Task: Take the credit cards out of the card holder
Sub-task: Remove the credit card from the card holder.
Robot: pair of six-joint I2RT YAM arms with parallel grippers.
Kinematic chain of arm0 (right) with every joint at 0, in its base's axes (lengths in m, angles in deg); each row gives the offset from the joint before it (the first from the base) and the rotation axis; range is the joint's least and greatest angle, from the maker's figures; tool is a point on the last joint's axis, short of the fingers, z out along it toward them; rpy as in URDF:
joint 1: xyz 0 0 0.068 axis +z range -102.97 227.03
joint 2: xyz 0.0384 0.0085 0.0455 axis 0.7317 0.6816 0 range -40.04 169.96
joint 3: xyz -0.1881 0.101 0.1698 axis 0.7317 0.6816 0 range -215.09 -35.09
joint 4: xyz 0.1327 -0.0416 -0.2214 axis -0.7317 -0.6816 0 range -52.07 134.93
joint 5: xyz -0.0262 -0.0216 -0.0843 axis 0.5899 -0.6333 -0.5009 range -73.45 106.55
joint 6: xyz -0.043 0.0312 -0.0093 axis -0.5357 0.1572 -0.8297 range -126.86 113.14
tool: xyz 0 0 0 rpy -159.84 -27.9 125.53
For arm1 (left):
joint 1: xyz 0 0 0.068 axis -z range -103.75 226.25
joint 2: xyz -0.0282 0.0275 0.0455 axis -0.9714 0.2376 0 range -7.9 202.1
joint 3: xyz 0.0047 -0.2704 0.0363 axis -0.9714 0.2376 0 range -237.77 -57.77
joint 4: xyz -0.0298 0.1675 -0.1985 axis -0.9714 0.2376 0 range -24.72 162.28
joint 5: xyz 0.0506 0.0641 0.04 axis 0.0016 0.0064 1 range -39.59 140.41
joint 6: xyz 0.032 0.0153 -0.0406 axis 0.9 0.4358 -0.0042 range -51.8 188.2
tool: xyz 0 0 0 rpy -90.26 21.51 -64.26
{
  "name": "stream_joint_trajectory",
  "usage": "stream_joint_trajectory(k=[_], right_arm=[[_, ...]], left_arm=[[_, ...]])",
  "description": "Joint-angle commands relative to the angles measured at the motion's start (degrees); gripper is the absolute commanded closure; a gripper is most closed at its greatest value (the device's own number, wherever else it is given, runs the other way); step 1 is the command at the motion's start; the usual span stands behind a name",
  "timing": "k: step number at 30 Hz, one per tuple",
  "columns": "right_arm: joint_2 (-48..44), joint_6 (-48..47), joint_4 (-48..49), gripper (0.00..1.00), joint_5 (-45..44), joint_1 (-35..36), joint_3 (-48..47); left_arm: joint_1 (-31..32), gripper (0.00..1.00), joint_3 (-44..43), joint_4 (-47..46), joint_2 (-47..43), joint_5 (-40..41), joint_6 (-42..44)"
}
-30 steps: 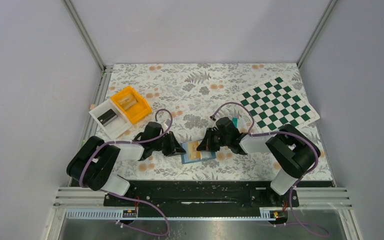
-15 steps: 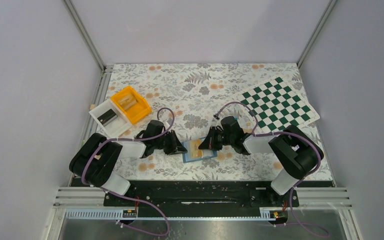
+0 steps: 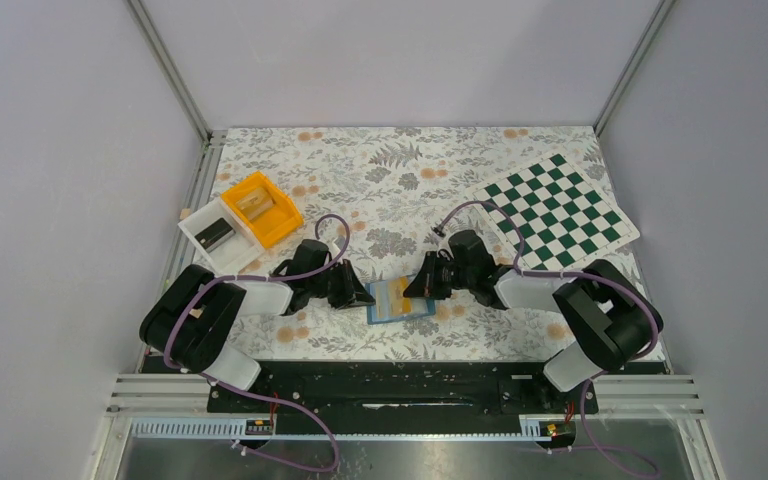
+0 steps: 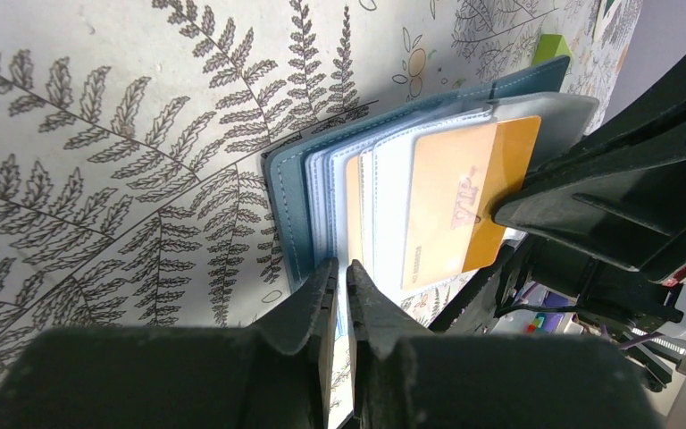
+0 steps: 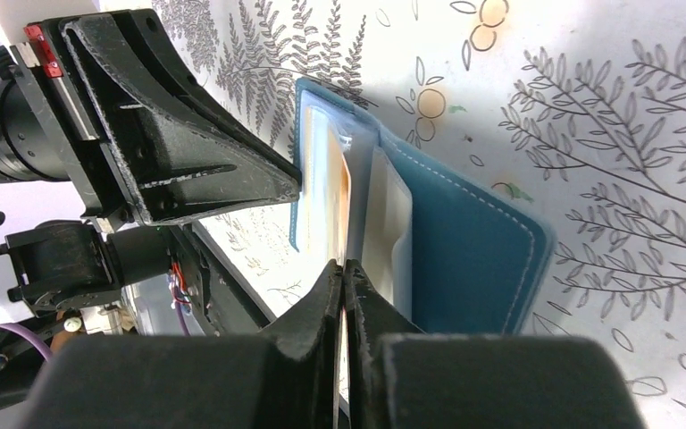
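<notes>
The card holder [image 4: 286, 214] lies open on the flower-patterned desk [image 3: 390, 170], between the two hands and close to the arms' side of the cloth, teal cover down and clear inner sleeves [image 4: 384, 192] fanned upward. The left hand [image 4: 341, 277] meets the holder's left edge. Its fingers are drawn almost together, with only a thin pale strip between them that looks like the lip of one sleeve, so it seems to be pinching the holder by that edge. The right hand [image 5: 341, 273] comes in from the opposite side of the holder with its fingers pressed nearly flat together. They are clamped on the outer end of an orange credit card [image 4: 455, 206] with pinkish lettering. Most of that card overlaps the sleeves, and its gripped end sticks out past them toward the right hand. From the right wrist it shows only edge-on, as a thin orange line running into the fingertips. A sliver of a second orange card [image 4: 354, 206] shows inside a pocket nearer the holder's left edge. Just beyond the holder's far corner a small lime-green piece [image 4: 551, 46] lies on the cloth, too little of it in view to name. Well to the far left of the holder an orange bin [image 3: 285, 225] and a white bin [image 3: 235, 258] sit touching each other. Well to its far right lies a green-and-white checkerboard mat [image 3: 558, 208].
</notes>
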Motion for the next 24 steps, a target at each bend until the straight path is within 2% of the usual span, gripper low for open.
stream_joint_trajectory(k=[1, 6, 11, 14, 21, 24], right_arm=[[-1.6, -2.2, -2.0, 0.93, 0.7, -1.4, -0.4], [-1.3, -1.3, -0.4, 0.96, 2.4, -1.6, -0.2], [-2.5, -1.5, -1.3, 0.94, 2.0, -1.7, -0.1], [-3.7, -1.6, -3.7, 1.00, 1.0, -2.3, -0.1], [-12.3, -2.7, -12.1, 1.00, -4.1, -3.2, 0.3], [-15.5, -2.1, -14.3, 1.00, -5.4, -3.2, 0.2]], left_arm=[[-0.1, 0.89, 0.6, 5.8, 1.9, 6.4, 3.4], [-0.1, 0.89, 0.7, 6.1, 1.3, 6.5, 3.3], [-0.1, 0.89, 0.7, 6.4, 0.9, 6.7, 3.3], [-0.2, 0.89, 0.7, 6.4, 0.7, 6.7, 3.4], [-0.2, 0.86, 0.6, 6.4, -1.7, 5.5, 2.7], [-0.1, 0.81, 0.2, 5.3, -4.0, 3.0, 1.5]])
